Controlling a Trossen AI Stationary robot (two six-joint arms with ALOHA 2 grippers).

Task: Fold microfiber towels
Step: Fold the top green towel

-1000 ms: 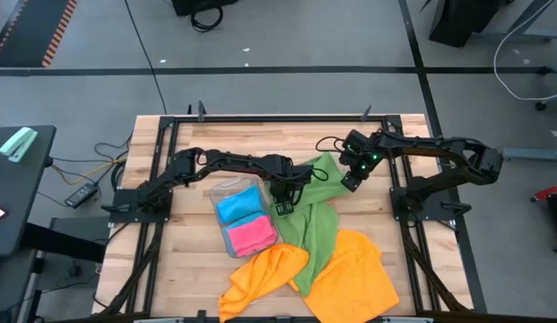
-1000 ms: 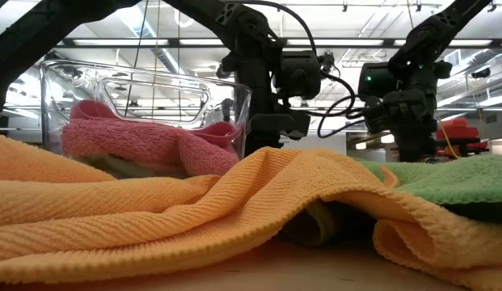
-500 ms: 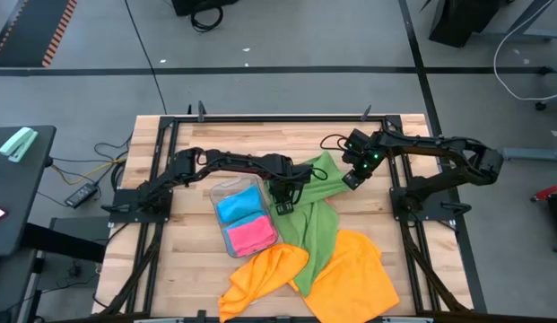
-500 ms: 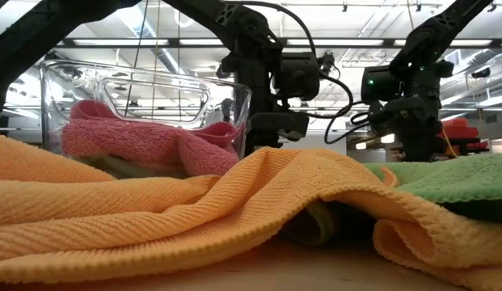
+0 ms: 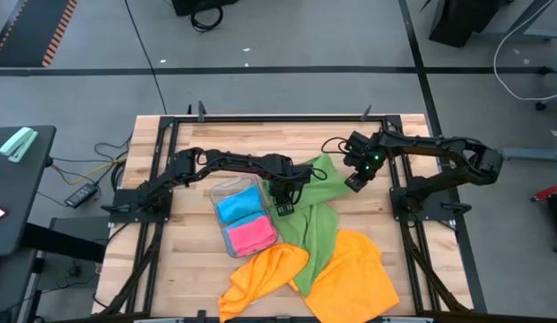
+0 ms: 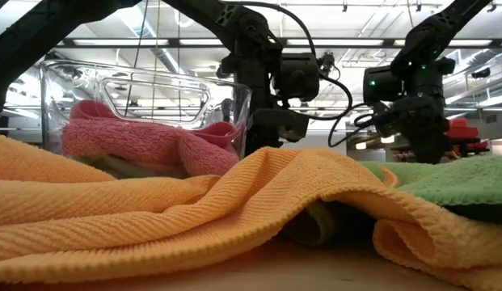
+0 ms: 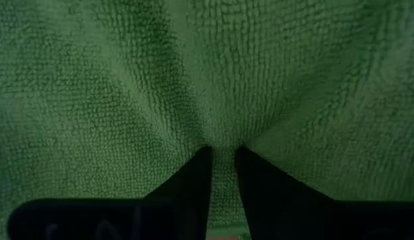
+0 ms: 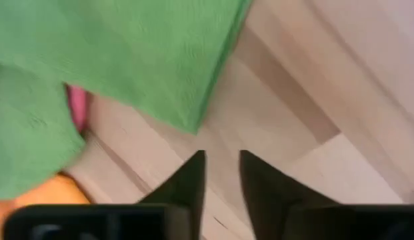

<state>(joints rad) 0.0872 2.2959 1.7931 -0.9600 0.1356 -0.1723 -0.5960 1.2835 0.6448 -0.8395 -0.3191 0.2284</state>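
Seen from above, a green towel (image 5: 316,215) lies in a long band running from the far middle of the wooden table (image 5: 184,269) towards the near edge, where it passes between two orange towels (image 5: 350,274). The left pincer (image 5: 284,205) sits on the band's left side, beside a clear plastic tray (image 5: 226,191) holding a folded blue towel (image 5: 237,205) and a folded pink towel (image 5: 251,234). The left arm reaches in from the left, low and nearly straight. The right pincer (image 5: 353,182) hangs just off the green towel's far right corner, its arm bent in from the right; of the two, it is nearer that free corner

From table height, the orange cloth fills the foreground with the green one at the right. Both pincers hang behind them, pointing down, and the tray with the pink towel stands at the left

The left wrist camera shows green fabric filling the view, gathered into a pucker between the two dark fingers (image 7: 193,180), which are slightly parted

The right wrist camera shows the right fingers (image 8: 190,179) slightly parted with only bare wood between them, grasping nothing. The green towel's pointed corner (image 8: 191,120) lies just ahead of the tips, apart from them
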